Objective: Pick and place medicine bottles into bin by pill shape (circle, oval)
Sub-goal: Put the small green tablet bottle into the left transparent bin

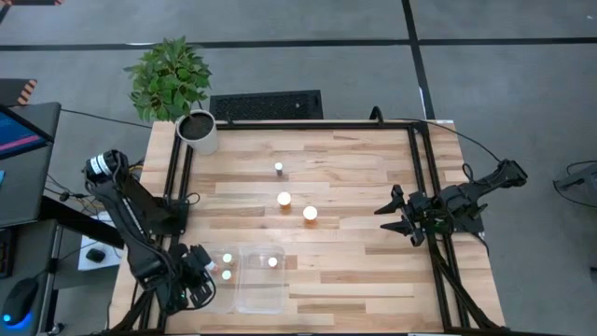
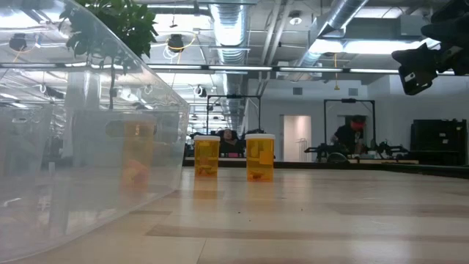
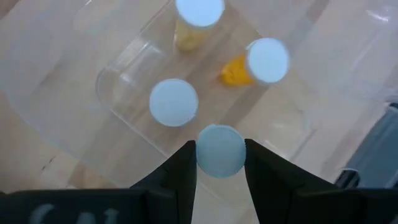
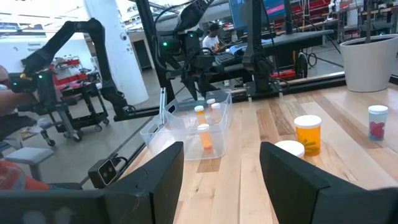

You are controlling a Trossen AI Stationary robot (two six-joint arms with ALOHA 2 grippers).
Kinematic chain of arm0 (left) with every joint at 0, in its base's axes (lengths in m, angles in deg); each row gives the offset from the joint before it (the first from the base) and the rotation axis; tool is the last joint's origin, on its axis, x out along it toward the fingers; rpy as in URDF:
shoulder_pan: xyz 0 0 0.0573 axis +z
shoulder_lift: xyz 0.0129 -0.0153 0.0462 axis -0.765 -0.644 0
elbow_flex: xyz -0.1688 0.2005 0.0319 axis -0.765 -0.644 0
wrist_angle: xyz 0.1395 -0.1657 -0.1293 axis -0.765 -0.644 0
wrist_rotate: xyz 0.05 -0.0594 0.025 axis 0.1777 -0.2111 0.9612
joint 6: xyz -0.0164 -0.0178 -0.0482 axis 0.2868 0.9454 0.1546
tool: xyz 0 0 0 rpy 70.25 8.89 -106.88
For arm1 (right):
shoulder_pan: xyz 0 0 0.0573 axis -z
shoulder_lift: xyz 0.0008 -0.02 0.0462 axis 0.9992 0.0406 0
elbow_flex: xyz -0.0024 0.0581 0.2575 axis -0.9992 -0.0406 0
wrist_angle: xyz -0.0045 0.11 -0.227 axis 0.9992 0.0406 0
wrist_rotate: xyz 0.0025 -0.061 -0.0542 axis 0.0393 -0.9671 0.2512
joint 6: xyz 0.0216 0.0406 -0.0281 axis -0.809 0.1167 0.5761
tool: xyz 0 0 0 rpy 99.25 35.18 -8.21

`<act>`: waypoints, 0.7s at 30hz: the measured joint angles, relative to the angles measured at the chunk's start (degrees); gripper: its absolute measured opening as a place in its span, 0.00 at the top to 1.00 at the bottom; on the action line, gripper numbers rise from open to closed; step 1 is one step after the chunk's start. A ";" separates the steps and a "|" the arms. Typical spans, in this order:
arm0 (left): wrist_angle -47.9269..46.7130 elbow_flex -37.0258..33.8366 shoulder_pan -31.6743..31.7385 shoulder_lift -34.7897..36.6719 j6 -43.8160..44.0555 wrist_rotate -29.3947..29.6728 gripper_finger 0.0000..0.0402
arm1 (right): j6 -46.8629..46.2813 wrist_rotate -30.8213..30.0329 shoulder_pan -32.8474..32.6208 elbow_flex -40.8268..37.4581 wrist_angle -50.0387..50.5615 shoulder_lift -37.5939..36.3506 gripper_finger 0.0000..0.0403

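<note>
My left tool [image 3: 221, 163] is clamped tight on a small white-capped medicine bottle [image 3: 220, 150] above the clear two-compartment plastic bin [image 3: 124, 93] — at the tabletop's seven o'clock — for sorting by pill shape.

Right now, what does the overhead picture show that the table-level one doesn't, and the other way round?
Only the overhead view shows both arms whole: the left gripper over the bin's left side, the right gripper waiting at the table's right edge, and a small bottle near the plant pot. Only the table-level view shows the room behind, with a person far off. Both share the two orange bottles standing mid-table and the clear bin.
</note>
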 joint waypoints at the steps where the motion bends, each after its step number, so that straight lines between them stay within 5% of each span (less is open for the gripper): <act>1: 0.22 -0.41 0.00 0.00 0.03 -0.03 0.73 | 0.00 -0.02 0.01 0.00 0.00 0.02 0.44; 21: -0.15 1.08 0.04 -4.32 -2.70 -2.52 0.70 | 0.04 -0.15 0.01 0.00 -0.02 0.01 0.44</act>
